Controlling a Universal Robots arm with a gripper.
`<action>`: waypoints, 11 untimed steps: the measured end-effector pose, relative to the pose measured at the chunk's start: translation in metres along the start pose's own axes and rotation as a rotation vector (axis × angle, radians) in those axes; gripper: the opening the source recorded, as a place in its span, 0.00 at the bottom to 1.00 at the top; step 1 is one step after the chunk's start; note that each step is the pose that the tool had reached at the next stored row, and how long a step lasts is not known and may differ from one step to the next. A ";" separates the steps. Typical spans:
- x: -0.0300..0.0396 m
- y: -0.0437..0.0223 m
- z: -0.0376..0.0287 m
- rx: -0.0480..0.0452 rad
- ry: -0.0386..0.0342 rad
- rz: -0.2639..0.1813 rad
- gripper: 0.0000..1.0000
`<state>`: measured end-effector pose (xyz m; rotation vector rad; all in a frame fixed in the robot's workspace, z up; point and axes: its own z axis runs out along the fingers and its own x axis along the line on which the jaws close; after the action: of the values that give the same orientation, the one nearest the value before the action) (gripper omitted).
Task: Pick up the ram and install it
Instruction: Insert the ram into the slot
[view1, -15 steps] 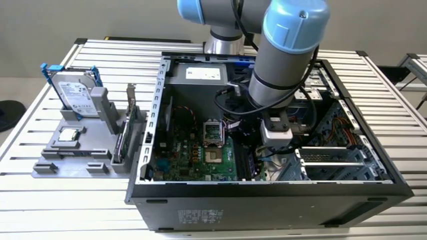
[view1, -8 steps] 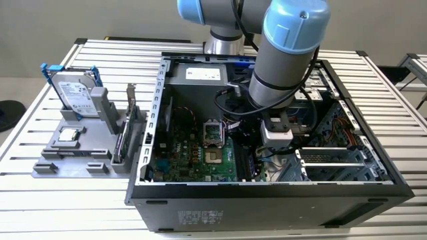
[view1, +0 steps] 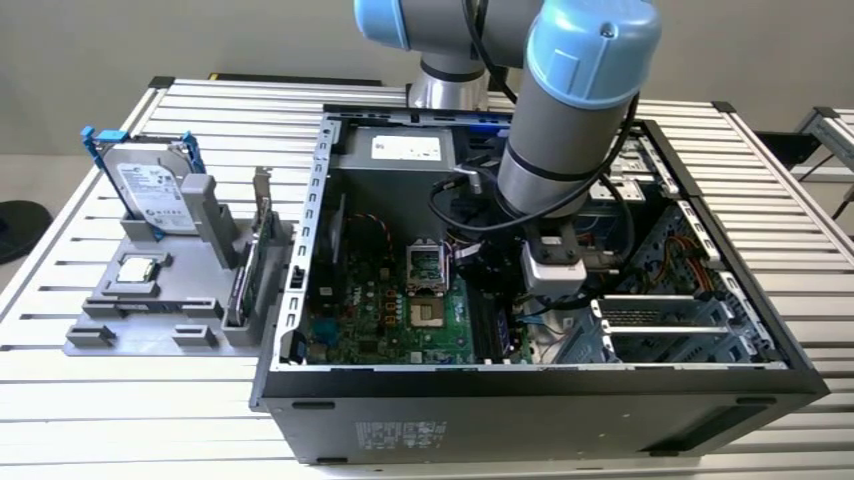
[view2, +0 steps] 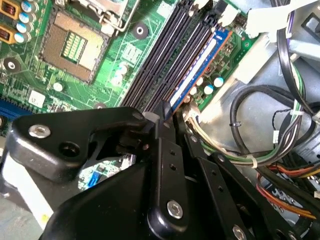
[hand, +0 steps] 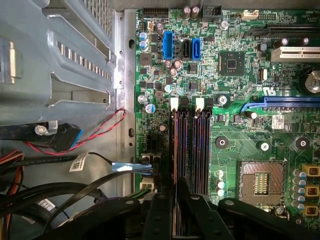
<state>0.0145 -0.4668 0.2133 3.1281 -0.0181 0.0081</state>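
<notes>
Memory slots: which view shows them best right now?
The first wrist view: the memory slots lie nearly head-on, end latches included. The second wrist view catches them slanting; the exterior view gives dark strips beside the arm.

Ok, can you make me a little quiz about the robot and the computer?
1. True or false: the gripper is at the memory slots of the motherboard.
2. What stands in the grey holder outside the computer case? A hard drive; B keyboard; C fan.
3. Fill in: the processor socket is ___ (empty or full).
Key: 1 true; 2 A; 3 empty.
</notes>
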 end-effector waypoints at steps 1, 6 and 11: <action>0.0000 0.0000 0.0001 0.0002 0.0000 0.000 1.00; 0.0000 0.0003 0.0002 0.0004 0.0001 0.000 1.00; 0.0001 0.0005 -0.0064 0.0006 0.0001 0.000 1.00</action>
<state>0.0145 -0.4672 0.2197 3.1286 -0.0182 0.0083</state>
